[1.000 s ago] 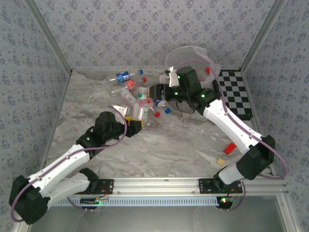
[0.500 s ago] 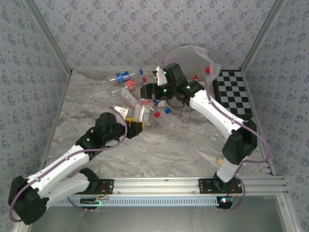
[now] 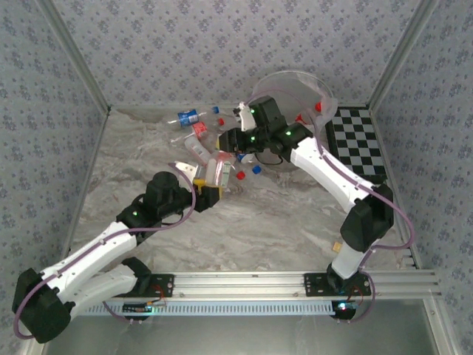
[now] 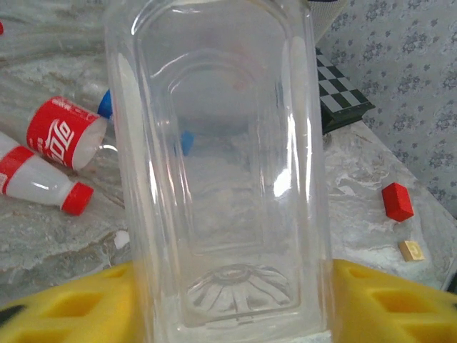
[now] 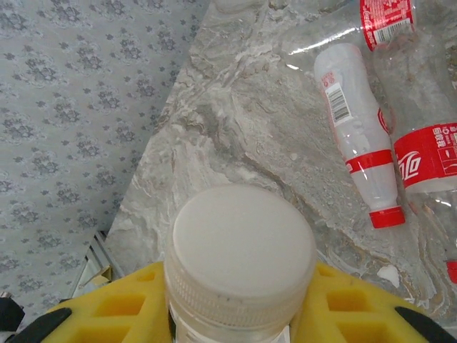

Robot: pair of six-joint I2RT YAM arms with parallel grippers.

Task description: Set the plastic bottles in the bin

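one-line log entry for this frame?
left pincer: gripping clear flat-sided plastic bottle | right pincer: gripping white-capped plastic bottle | translucent round bin: behind right arm

Clear bottle [image 4: 221,164] right up in the lens, base first, wedged between yellow pads [image 4: 64,304].
Red-label bottle [image 4: 64,132] and white bottle [image 4: 36,182] lie left; checkerboard [image 4: 339,96], red block [image 4: 397,201], yellow block [image 4: 411,250] off right.

Looks like a robot lab test cell: marble-print tabletop [image 3: 251,222] boxed in by wallpaper-patterned panels [image 3: 222,44] at nine, twelve and three o'clock, aluminium rail [image 3: 244,283] at six o'clock carrying two bolted robot arms [image 3: 96,253], black-and-white checkerboard [image 3: 360,144] at two o'clock.
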